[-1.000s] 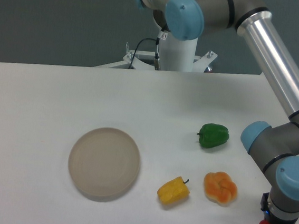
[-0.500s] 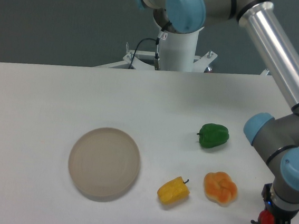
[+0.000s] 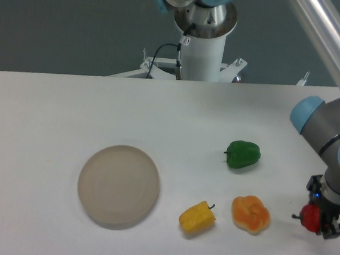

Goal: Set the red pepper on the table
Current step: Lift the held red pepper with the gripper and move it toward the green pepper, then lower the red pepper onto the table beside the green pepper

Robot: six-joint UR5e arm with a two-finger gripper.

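Nearest me, the yellow pepper (image 3: 197, 217) and the orange pepper (image 3: 251, 214) lie on the table (image 3: 51, 110), the plate (image 3: 118, 185) off to their left. Just right of the orange one, the gripper (image 3: 317, 222) pinches the red pepper (image 3: 310, 217), seemingly above the surface (hard to judge). Carrying step; next comes lowering and letting go. Farther back sits the green pepper (image 3: 242, 154).

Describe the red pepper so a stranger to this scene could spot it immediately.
Start at the white table and go to its right edge, where the arm comes down. The gripper there is closed on the red pepper, just right of the orange pepper. It is the only red one, and the only pepper not lying on the table.
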